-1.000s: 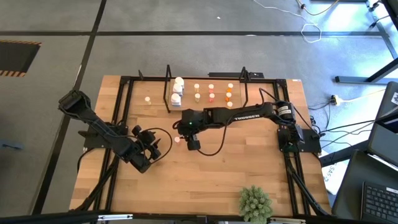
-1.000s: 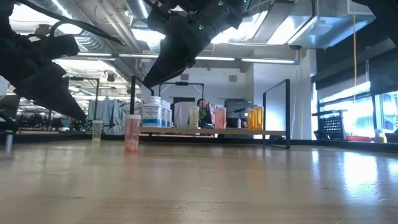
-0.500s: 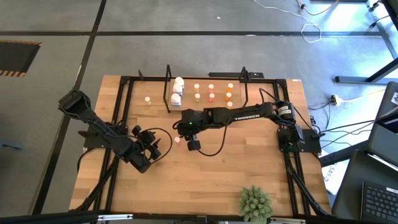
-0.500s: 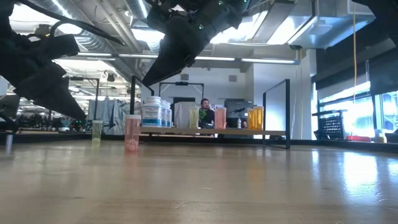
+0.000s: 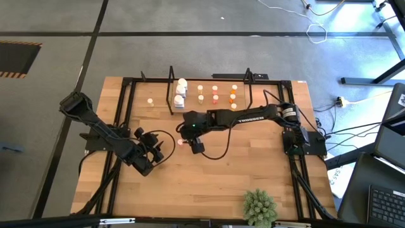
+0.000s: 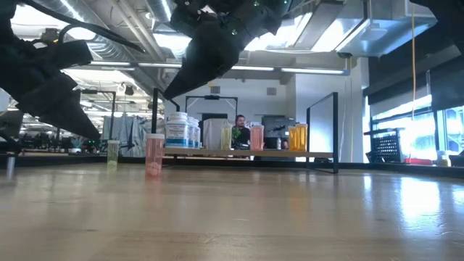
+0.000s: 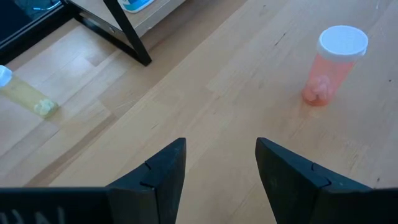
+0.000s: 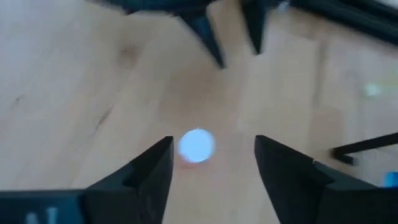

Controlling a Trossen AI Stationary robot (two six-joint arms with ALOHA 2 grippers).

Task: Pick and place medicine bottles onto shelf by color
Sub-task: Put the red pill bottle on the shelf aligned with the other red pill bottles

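Note:
A pink medicine bottle [image 5: 180, 142] with a white cap [image 8: 196, 146] stands upright on the wooden table, near its middle. My right gripper [image 8: 211, 143] hovers open above it, one finger on either side, well clear of the cap. My left gripper [image 7: 221, 146] waits open to the bottle's left, low over the table [image 5: 209, 177], with the pink bottle [image 7: 333, 65] ahead of it. A pale yellow bottle [image 6: 112, 154] stands left of the shelf [image 5: 171, 88]. On the shelf stand white bottles [image 5: 181, 92] and small pale, pink and orange ones [image 5: 216, 93].
A green bushy plant [image 5: 260, 206] sits at the table's near right. Black frame rails [image 5: 126, 114] run along the table's left and right sides. Bare wood lies between the pink bottle and the near edge. A person [image 6: 239, 127] shows in the room behind the shelf.

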